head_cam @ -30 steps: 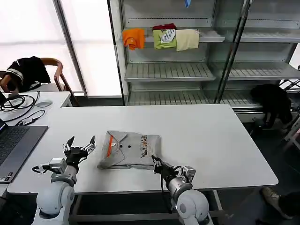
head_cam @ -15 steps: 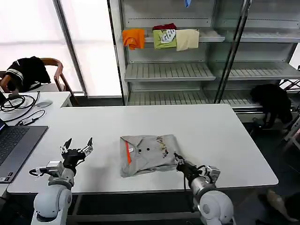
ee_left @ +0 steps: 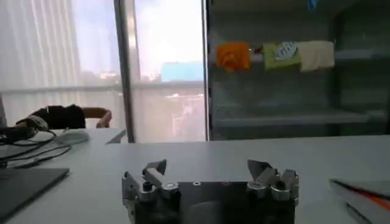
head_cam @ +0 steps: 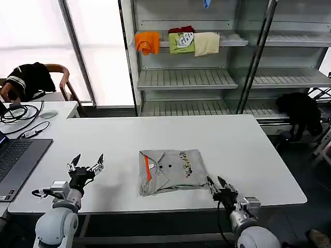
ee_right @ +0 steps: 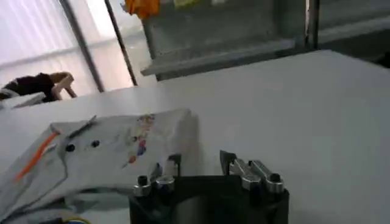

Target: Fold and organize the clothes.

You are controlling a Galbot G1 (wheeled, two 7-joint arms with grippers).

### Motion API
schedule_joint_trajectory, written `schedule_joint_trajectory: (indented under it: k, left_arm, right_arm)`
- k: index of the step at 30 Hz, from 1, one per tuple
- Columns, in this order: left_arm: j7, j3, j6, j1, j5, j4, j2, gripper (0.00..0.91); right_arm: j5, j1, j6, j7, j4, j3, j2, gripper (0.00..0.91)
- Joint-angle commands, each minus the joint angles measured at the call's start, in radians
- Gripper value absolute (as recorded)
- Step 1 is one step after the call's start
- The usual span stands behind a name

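- At the left edge of the head view, a dark open laptop point(head_cam: 15, 160) and black cables point(head_cam: 20, 114) lie on a second white desk, with a wooden chair draped in a black garment point(head_cam: 31, 77) behind it.
- The wide white rectangular surface point(head_cam: 103, 134) fills the middle of the frame; behind it stands a grey metal shelf rack point(head_cam: 207, 77) with orange, green and cream garments point(head_cam: 178, 42) hung on its upper shelf.
- The left end effector point(head_cam: 86, 166) sits in the lower left, fingers spread open and holding nothing, well apart from the clothes.
- The folded light grey cotton shirt point(head_cam: 171, 170), showing an orange-red stripe, dark buttons and a small multicolour print, lies flat on the surface at lower centre.
- The right end effector point(head_cam: 220, 185) is at the lower right, just beside the shirt's near right corner, fingers parted and holding nothing; the right wrist view shows the fabric point(ee_right: 116, 152) just beyond the fingers point(ee_right: 172, 163).
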Motion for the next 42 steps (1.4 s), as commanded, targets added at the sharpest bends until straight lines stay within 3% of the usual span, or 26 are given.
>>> schedule_joint_trajectory:
  k: [1, 4, 10, 19, 24, 42]
  left_arm:
    - [0.008, -0.016, -0.014, 0.043, -0.033, -0.005, 0.011, 0.907]
    - [0.007, -0.014, -0.011, 0.05, -0.078, -0.007, 0.011, 0.907]
    - [0.006, 0.007, 0.011, 0.056, -0.162, -0.012, 0.002, 0.907]
    - [0.015, 0.045, 0.041, 0.064, -0.153, -0.018, -0.017, 0.907]
    - [0.016, 0.047, 0.041, 0.062, -0.144, -0.016, -0.016, 0.907]
    - [0.023, 0.029, 0.037, 0.045, -0.135, 0.001, -0.01, 0.907]
  right_arm:
    - [-0.266, -0.01, 0.054, -0.013, 0.021, 0.144, -0.052, 0.907]
    - [-0.3, 0.024, 0.065, -0.023, -0.03, 0.177, -0.084, 0.907]
    - [-0.283, 0.051, 0.093, -0.058, -0.06, 0.224, -0.121, 0.907]
    - [-0.301, 0.075, 0.098, -0.107, -0.074, 0.233, -0.133, 0.907]
    - [-0.306, 0.083, 0.104, -0.09, -0.095, 0.227, -0.143, 0.907]
    - [-0.285, 0.113, 0.109, -0.127, -0.132, 0.206, -0.132, 0.907]
